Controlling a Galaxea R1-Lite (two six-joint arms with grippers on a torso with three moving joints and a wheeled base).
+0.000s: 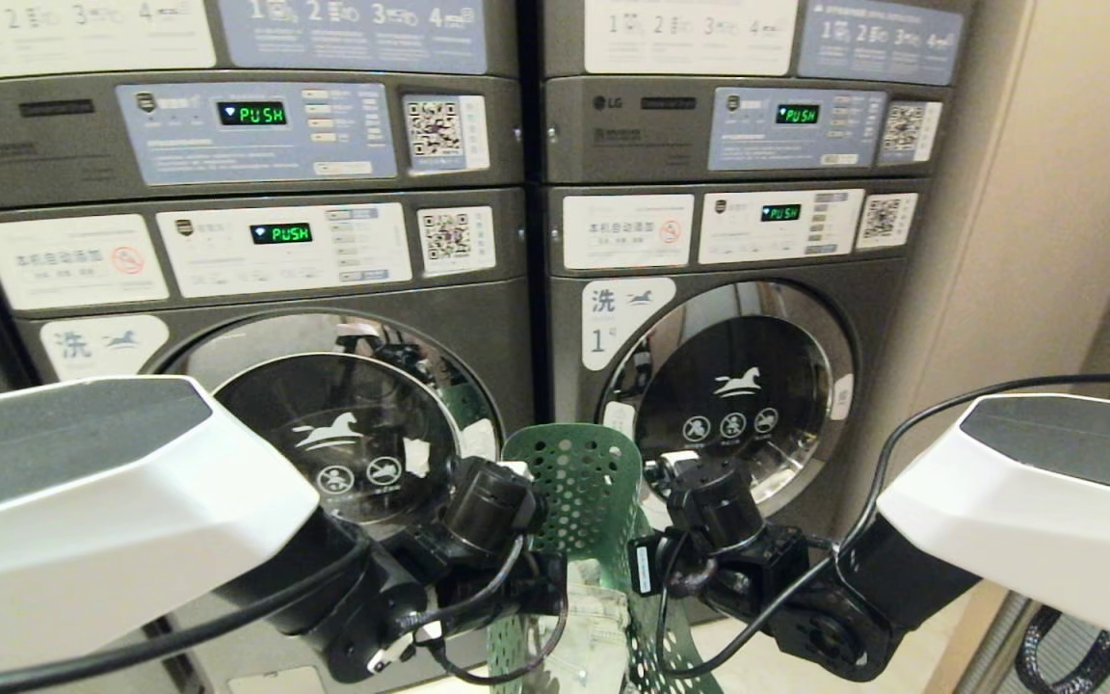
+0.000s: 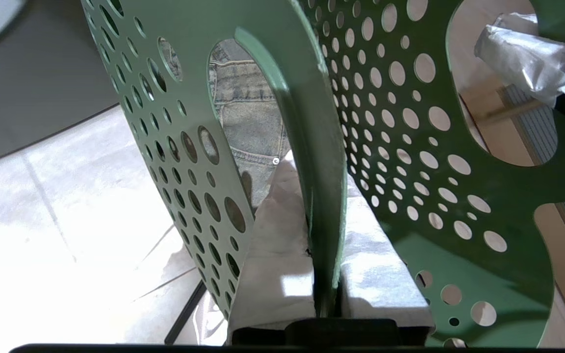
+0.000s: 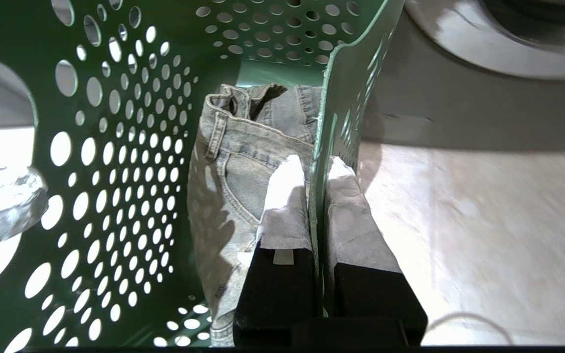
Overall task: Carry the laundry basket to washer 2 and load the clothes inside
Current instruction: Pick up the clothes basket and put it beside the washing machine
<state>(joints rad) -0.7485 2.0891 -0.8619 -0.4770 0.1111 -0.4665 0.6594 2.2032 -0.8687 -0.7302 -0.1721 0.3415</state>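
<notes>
Both white forearms of the robot fill the lower corners of the head view, and between them hangs the laundry basket (image 1: pixel 582 501), dark green with many round holes. Its far wall stands up between the two wrists, squeezed narrow.

On the robot's left side, the left gripper (image 2: pixel 324 215) has its jaws pressed together on a thin wall of the basket. One padded finger (image 2: pixel 275 235) lies inside the wall and the other outside, both wrapped in pale cloth. Only the plastic sits between them.

On the other side, the right gripper (image 3: pixel 318 196) is clamped in the same way on the opposite wall. Its inner finger (image 3: pixel 285 206) is inside the basket, just above the clothes, and the outer finger is over the floor.

Inside the basket lie the clothes (image 3: pixel 243 162), faded grey-blue jeans with a waistband, belt loops and a pocket seam showing. They rest on the bottom, against the wall that the right gripper holds. A small part of them is seen also from the head view, low between the wrists.

Below the basket is a pale tiled floor (image 2: pixel 66 196).

Behind the basket stand two dark grey washers with round chrome doors, each with another machine stacked above it. The right one (image 1: pixel 738 386) has a label with the numeral 1. The left one (image 1: pixel 343 424) has a label with a horse, but its numeral is hidden behind the left arm. The basket hangs in front of the gap between both machines. All four small displays show the green word PUSH.
</notes>
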